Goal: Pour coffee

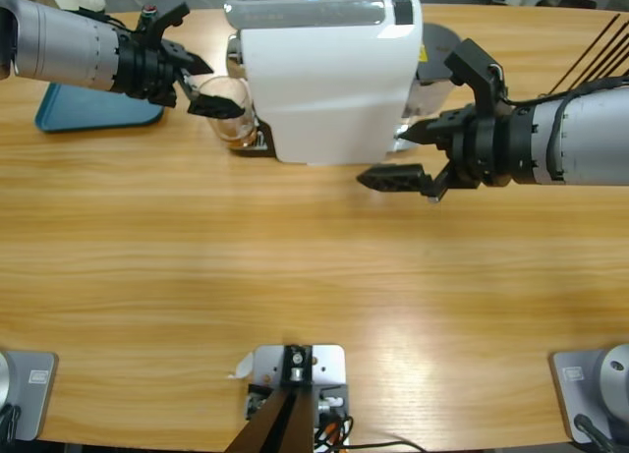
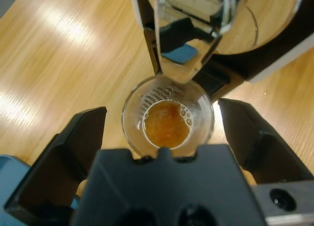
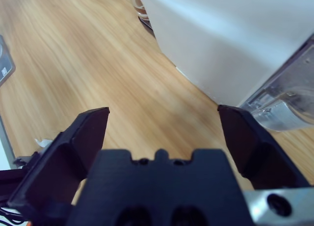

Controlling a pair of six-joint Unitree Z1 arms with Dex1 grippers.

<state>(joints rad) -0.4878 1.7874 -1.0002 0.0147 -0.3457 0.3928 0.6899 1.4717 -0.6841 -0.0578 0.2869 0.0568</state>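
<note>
A small clear glass (image 2: 167,138) stands on the drip plate under the machine's chrome spout (image 2: 186,39). A shallow layer of brown coffee (image 2: 167,124) with a few bubbles lies in its bottom. My left gripper (image 2: 162,111) is open, one jaw on each side of the glass, with a gap on both sides. In the high view the same glass (image 1: 228,117) sits at the machine's left end, with the left gripper (image 1: 201,84) reaching it from the upper left. My right gripper (image 1: 381,156) is open and holds nothing, beside the machine's front right corner.
The big white coffee machine (image 1: 324,75) stands at the back middle of the table; its white wall (image 3: 235,35) fills the upper right of the right wrist view, with a clear part (image 3: 279,111) at its corner. A blue tray (image 1: 88,114) lies under the left arm.
</note>
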